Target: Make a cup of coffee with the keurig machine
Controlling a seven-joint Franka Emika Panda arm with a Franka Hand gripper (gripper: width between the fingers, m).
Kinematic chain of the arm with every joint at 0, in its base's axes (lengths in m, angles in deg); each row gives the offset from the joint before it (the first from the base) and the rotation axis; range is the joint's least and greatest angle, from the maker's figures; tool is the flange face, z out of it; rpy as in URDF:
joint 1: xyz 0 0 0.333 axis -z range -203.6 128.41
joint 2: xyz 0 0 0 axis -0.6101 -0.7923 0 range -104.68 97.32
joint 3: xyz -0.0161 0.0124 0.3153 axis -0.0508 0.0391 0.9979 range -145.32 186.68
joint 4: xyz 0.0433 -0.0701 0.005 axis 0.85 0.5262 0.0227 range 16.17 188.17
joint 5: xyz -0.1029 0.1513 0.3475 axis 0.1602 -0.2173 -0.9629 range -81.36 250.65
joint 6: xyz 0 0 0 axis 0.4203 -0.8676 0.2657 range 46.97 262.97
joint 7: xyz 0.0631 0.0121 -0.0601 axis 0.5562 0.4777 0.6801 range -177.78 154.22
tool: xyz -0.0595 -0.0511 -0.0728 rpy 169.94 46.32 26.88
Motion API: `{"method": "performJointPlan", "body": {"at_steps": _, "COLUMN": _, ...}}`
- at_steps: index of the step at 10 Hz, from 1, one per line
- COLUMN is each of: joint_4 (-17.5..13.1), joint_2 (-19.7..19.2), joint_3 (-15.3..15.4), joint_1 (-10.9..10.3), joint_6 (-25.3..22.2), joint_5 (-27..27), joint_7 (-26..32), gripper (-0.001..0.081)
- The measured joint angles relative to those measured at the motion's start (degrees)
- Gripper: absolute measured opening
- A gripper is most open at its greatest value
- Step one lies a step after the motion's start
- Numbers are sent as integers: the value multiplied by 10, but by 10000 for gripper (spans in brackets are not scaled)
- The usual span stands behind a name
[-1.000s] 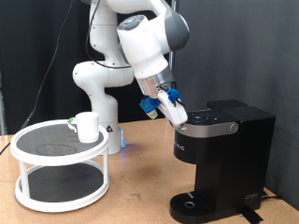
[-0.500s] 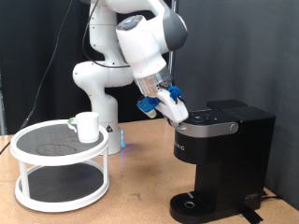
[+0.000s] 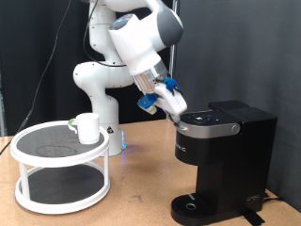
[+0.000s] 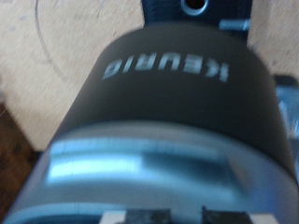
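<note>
The keurig machine stands black on the wooden table at the exterior view's right, its top lid down. My gripper hangs tilted at the front edge of the lid, fingertips close to or touching it. The wrist view is filled by the machine's rounded front with the KEURIG lettering; only the fingertips show at the picture's edge. The cup, a small white mug, stands on the upper shelf of a round white two-tier rack at the exterior view's left. Nothing shows between the fingers.
The robot's white base stands behind the rack. The machine's round drip base is bare. A black curtain closes the back.
The gripper has shifted slightly up. Cup, rack and machine have not moved.
</note>
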Motion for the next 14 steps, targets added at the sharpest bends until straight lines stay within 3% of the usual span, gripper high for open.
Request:
{"method": "performJointPlan", "body": {"at_steps": 5, "joint_4": 3, "joint_2": 46, "joint_3": -11, "joint_1": 0, "joint_6": -48, "joint_5": -40, "joint_7": -5, "gripper": 0}}
{"method": "performJointPlan", "body": {"at_steps": 7, "joint_4": 9, "joint_2": 46, "joint_3": -10, "joint_1": 0, "joint_6": -29, "joint_5": -41, "joint_7": -1, "gripper": 0}}
{"method": "performJointPlan", "body": {"at_steps": 11, "joint_4": 97, "joint_2": 105, "joint_3": -12, "joint_1": 5, "joint_6": 58, "joint_5": -107, "joint_7": -8, "gripper": 0}}
{"method": "performJointPlan", "body": {"at_steps": 12, "joint_4": 116, "joint_2": 123, "joint_3": -14, "joint_1": 12, "joint_6": 53, "joint_5": -104, "joint_7": -16, "gripper": 0}}
{"method": "performJointPlan", "body": {"at_steps": 14, "joint_4": 143, "joint_2": 154, "joint_3": -20, "joint_1": 38, "joint_6": 24, "joint_5": -42, "joint_7": -22, "gripper": 0}}
